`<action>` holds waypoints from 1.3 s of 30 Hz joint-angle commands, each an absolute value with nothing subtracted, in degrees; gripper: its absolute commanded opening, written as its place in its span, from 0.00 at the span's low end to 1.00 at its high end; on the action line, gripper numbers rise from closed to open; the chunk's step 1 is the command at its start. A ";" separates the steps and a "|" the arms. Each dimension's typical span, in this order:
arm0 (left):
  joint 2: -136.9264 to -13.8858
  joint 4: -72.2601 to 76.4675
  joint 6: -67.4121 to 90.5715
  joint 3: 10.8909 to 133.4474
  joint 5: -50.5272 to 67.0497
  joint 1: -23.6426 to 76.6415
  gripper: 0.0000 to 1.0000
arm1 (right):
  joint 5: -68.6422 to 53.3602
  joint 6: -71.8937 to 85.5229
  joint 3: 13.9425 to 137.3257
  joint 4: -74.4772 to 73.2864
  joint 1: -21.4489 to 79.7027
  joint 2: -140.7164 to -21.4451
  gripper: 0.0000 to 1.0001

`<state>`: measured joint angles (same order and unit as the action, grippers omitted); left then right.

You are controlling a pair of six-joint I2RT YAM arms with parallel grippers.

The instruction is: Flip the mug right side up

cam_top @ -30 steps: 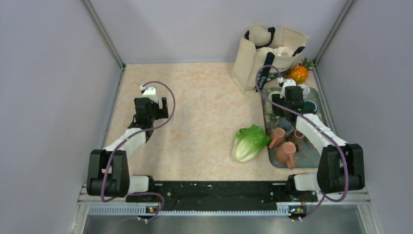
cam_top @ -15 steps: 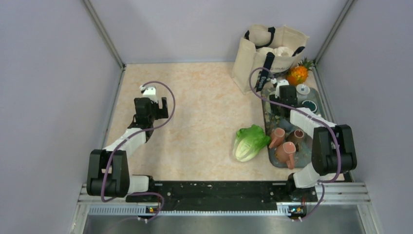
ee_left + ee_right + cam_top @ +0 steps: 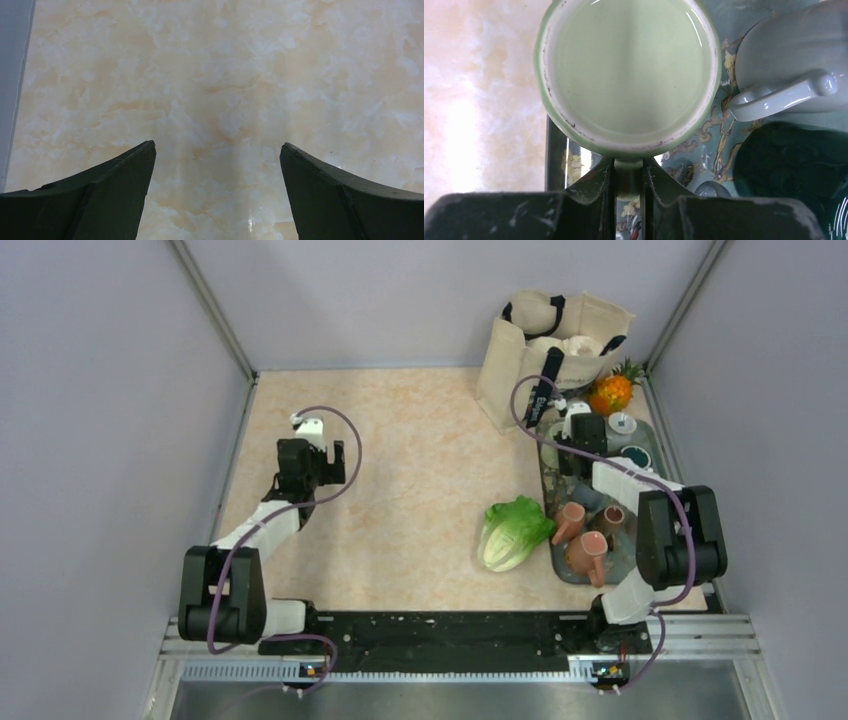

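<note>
A pale green mug stands on the patterned tray, at its left edge. The round face turned to the right wrist camera looks like its flat base with a bare foot ring. My right gripper is shut on the mug's handle, one finger on each side. In the top view the right gripper is over the tray's far end and hides the mug. My left gripper hangs open over bare tabletop, far to the left.
A pale grey mug and a dark teal cup sit close to the right of the green mug. Three pink mugs fill the tray's near end. A lettuce, a tote bag and a pineapple lie around the tray.
The right gripper has shifted slightly left and farther along the tray, and its jaws have closed onto the green mug's handle. The left arm has stayed put.
</note>
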<state>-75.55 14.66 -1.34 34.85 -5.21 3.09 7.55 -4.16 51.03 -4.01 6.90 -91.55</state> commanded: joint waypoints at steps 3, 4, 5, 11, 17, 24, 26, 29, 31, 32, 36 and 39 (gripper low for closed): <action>-76.33 2.24 -5.20 45.91 6.64 2.57 0.97 | 1.06 5.60 52.11 4.90 7.29 -80.64 0.00; -76.40 -0.79 -5.37 48.22 9.90 2.55 0.96 | 0.31 6.94 51.59 6.05 7.26 -78.94 0.00; -76.57 -4.50 -5.35 50.50 13.00 2.55 0.94 | -1.71 8.38 50.99 7.23 7.25 -77.16 0.00; -77.75 -19.07 -1.64 65.13 38.17 2.92 0.90 | -12.74 19.37 49.47 12.97 7.49 -69.48 0.00; -77.88 -19.03 10.03 77.44 46.66 10.84 0.92 | -16.40 34.03 45.46 29.95 14.65 -64.49 0.00; -82.49 -13.87 22.36 84.70 49.96 17.54 0.90 | -13.62 42.72 45.53 43.47 26.46 -66.79 0.00; -83.82 -13.59 23.23 86.03 50.43 17.86 0.89 | -13.33 43.23 46.50 44.72 28.40 -68.39 0.00; -84.73 -13.73 22.93 87.15 50.41 18.42 0.86 | -14.63 45.03 47.74 46.29 29.44 -71.41 0.00; -84.81 -13.52 23.06 87.27 50.29 18.85 0.85 | -15.01 46.10 47.98 48.14 30.26 -72.76 0.00; -84.78 -13.15 23.25 87.27 50.42 19.02 0.84 | -15.15 46.43 48.37 48.36 30.69 -73.46 0.00; -84.63 -11.18 25.05 87.06 51.84 19.20 0.77 | -15.78 46.76 49.88 49.27 32.62 -75.92 0.00; -85.00 -8.83 27.51 85.94 53.64 19.58 0.66 | -16.84 48.89 50.41 51.91 33.24 -77.91 0.00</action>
